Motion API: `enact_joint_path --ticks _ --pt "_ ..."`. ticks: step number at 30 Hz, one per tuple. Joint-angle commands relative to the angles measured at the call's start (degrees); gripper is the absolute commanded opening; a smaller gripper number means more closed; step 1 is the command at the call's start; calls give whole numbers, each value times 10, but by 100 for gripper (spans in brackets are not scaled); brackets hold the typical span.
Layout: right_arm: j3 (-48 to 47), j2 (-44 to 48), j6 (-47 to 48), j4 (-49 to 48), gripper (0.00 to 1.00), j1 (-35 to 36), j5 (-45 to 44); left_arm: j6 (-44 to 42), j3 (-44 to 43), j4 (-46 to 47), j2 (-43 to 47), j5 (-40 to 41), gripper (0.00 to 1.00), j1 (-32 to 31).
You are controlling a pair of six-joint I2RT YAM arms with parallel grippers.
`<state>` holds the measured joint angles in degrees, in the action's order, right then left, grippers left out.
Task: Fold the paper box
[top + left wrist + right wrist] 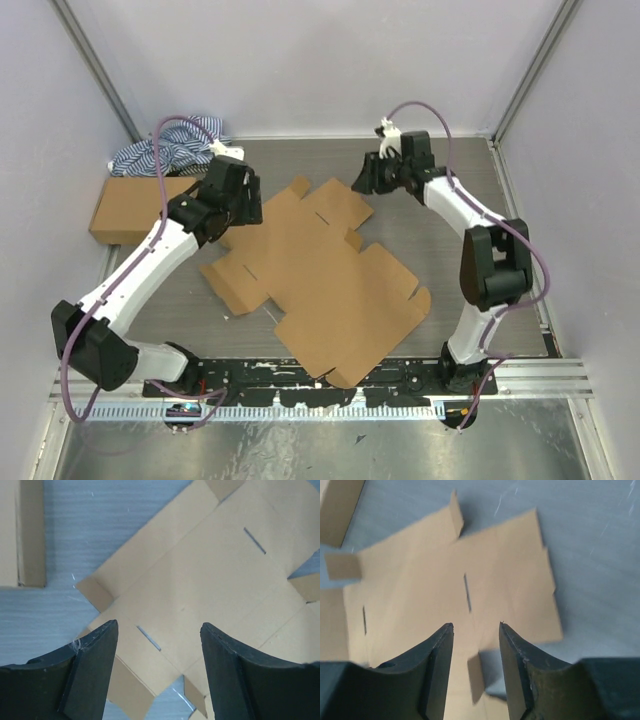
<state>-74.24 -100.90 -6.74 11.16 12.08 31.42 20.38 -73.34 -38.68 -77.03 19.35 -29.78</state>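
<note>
Left gripper [159, 625] hangs with fingers spread wide, nothing between them, above the flat brown corrugated cardboard mailer box [320, 275]. The right gripper [476, 626] is parted too, and empty. Box lies unfolded mid-scene on the grey table [440, 190], long axis eleven to five o'clock. The white left arm [150, 265] covers its ten o'clock edge, and both wrist views crop it.

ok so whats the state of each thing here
box: unfolded, spread out flat
left gripper: open, over the box, holding nothing
right gripper: open, over the box, holding nothing
carton: closed, lying flat on the left
cloth: bunched up in the far left corner
</note>
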Motion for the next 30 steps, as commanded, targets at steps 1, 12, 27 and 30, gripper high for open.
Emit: enact_joint_path --ticks 1,12,27,30 --pt "-130 -84 -7 70 50 18 -89 75 -14 -79 -22 -46 74 28" --pt "-36 -25 -25 0 51 41 -168 146 76 -57 -42 -142 75 206" --pt "72 71 -19 -36 50 41 -196 162 4 -31 -218 -90 71 213" --pt "75 74 -16 -35 49 41 -197 158 -14 -36 -241 -75 69 214"
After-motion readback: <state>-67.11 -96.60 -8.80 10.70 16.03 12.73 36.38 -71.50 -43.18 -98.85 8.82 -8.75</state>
